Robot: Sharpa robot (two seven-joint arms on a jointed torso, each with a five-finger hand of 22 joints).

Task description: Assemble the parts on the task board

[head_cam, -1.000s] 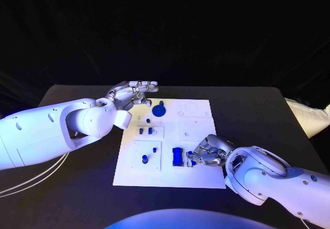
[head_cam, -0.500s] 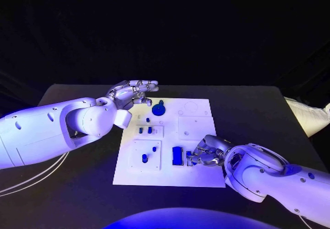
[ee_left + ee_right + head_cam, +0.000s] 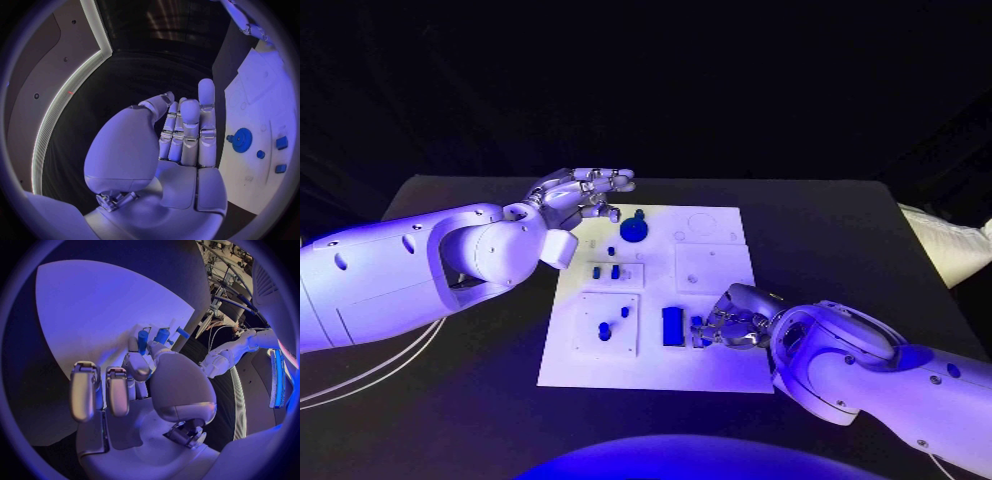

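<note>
The white task board (image 3: 718,372) lies mid-table. A blue gear (image 3: 633,231) sits near its far edge, also seen in the left wrist view as the gear (image 3: 241,139). Small blue pegs (image 3: 604,271) stand in the middle plate, and another peg (image 3: 604,330) is in the near plate. A blue rectangular block (image 3: 674,327) stands near the front. My right hand (image 3: 736,322) hovers over the board right of this block and pinches a small blue part (image 3: 142,341) between thumb and finger. My left hand (image 3: 581,190) hovers off the board's far left corner, holding nothing, its fingers (image 3: 187,130) straight.
Black table (image 3: 459,400) surrounds the board, with free room on both sides. My left forearm (image 3: 430,265) reaches in towards the board's far left corner. Cables (image 3: 358,385) trail at the near left.
My right hand has edged slightly left towards the blue block. The left hand has barely moved.
</note>
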